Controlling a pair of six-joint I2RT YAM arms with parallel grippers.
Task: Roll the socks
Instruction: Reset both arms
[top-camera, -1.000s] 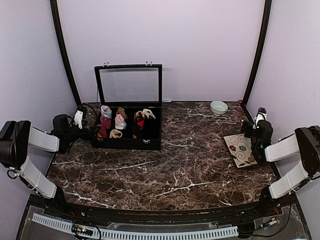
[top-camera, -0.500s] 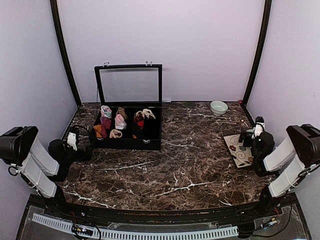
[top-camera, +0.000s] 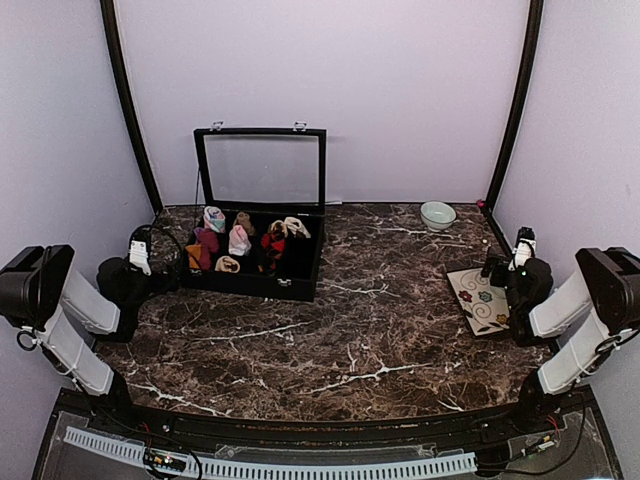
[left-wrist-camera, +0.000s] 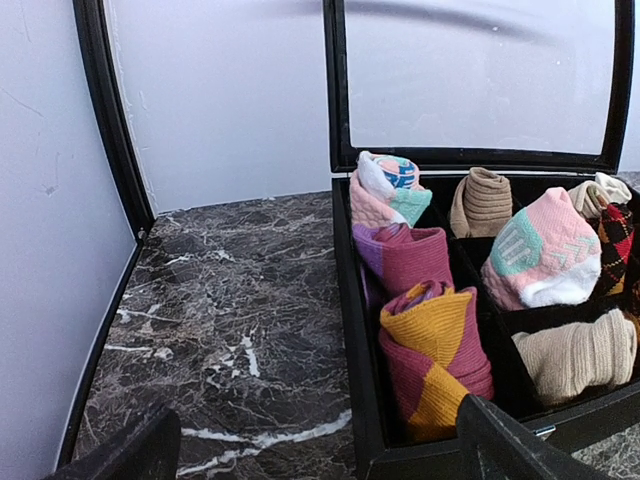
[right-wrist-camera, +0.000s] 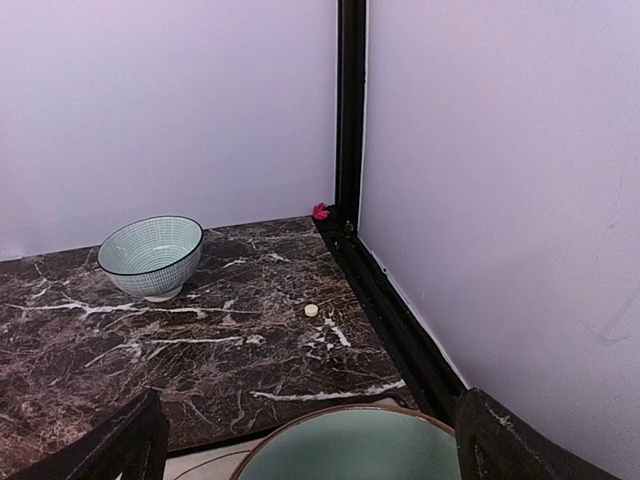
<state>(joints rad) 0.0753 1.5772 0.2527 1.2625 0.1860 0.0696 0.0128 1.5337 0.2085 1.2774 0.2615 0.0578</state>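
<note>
Over by the far left corner of the table (top-camera: 380, 340) sits a black box (top-camera: 250, 286) with its glass lid (top-camera: 262, 168) standing up. Both sock pairs are inside it, on its right side. The cream sock pair (top-camera: 296, 227) is toward the back, and the black argyle sock pair (top-camera: 273, 244) with red diamonds is just in front, touching it. I cannot tell which slots they are in. Other sock rolls fill the slots to their left, like an orange and maroon roll (left-wrist-camera: 430, 360) at the front left.

The left gripper (left-wrist-camera: 318, 410) is low by the left edge of the table, just beside the box's front left corner. Its two fingers are wide apart with nothing between them. The right gripper (right-wrist-camera: 308, 400) is by the right edge, well apart from the box, fingers wide apart too and holding nothing. Just beside it lies a flowery tile (top-camera: 475, 300), and a round green dish (right-wrist-camera: 340, 445) shows right below its fingers. A small pale bowl (top-camera: 437, 214) stands near the far right corner.
</note>
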